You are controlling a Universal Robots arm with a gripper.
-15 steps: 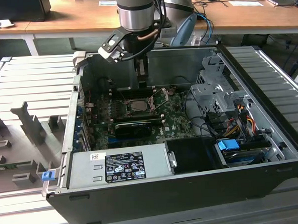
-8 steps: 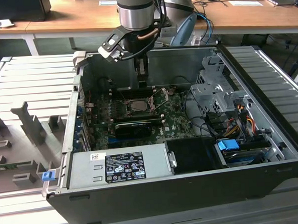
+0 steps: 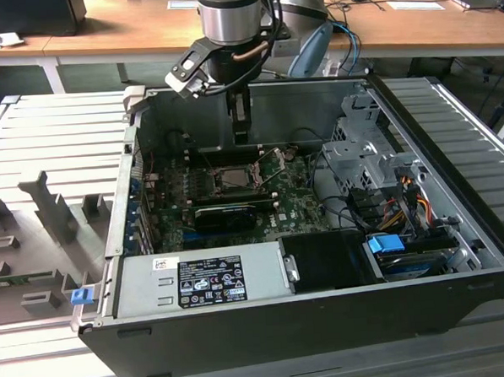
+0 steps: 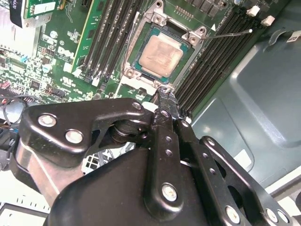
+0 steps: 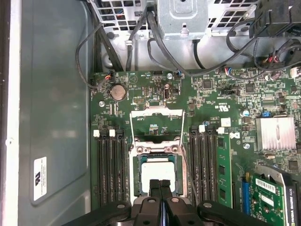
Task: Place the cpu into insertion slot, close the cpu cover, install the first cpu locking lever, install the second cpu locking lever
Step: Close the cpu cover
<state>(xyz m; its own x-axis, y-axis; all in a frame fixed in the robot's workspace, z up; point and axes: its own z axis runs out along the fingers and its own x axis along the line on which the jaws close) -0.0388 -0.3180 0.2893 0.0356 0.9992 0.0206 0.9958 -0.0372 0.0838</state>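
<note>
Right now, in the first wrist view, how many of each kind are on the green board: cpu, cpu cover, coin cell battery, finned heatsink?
cpu: 1
cpu cover, open: 1
coin cell battery: 1
finned heatsink: 1
Total: 4

Arm: silver-and-black robot wrist (image 3: 226, 21) reaching down into open computer case (image 3: 457, 228).
Tool: gripper (image 3: 242, 137), dark fingers pointing down, hanging above the insertion slot (image 3: 234, 177).
Board: green motherboard (image 3: 295, 207); long black card (image 3: 226, 216) just beside the slot.
Foreground: grey labelled power supply (image 3: 198, 280).
Setting: grey slatted table (image 3: 55, 131), wooden desks (image 3: 108, 27) behind.
</note>
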